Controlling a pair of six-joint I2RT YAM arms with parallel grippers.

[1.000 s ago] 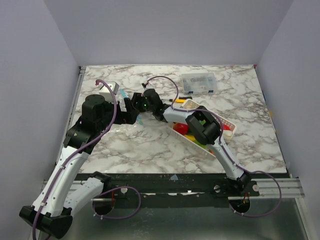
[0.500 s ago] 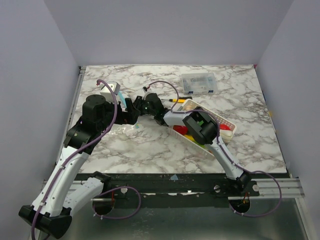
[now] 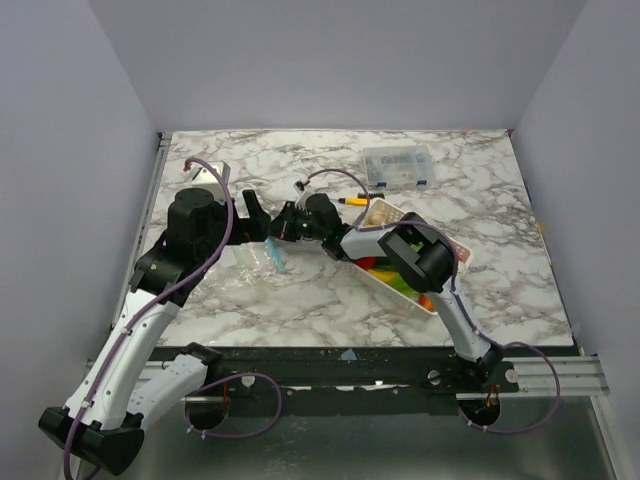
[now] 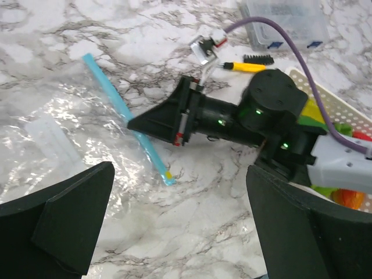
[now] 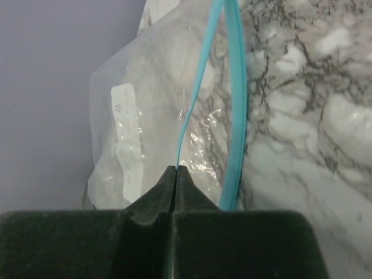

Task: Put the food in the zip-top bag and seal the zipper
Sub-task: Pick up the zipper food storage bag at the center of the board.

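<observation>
At about 9 o'clock from the middle of the surface, the zip-top bag lies flat and crinkled, with a white label showing through the plastic. No piece of food is visible inside it, so I take it to be empty. Zipper runs along the bag's 3 o'clock edge and is unsealed: the right wrist view shows its two blue lips parted, one lying on the marble and the other lifted. Right pincer is closed on that lifted lip, fingers pressed together with the strip rising out of the pinch. Left pincer hangs over the mouth end of the bag with its fingers spread wide, holding nothing and touching nothing that I can see. Food sits in the white slotted basket at 3 o'clock of the bag, well apart from it: yellow, green, red and orange pieces, partly hidden by the right arm. A clear lidded box stands at 1 o'clock, near the far edge. Progress, as judged: early. Mouth is being held open by one lip only. No piece transferred yet. Remaining: load all the food, then press the zipper shut along its whole length.
</observation>
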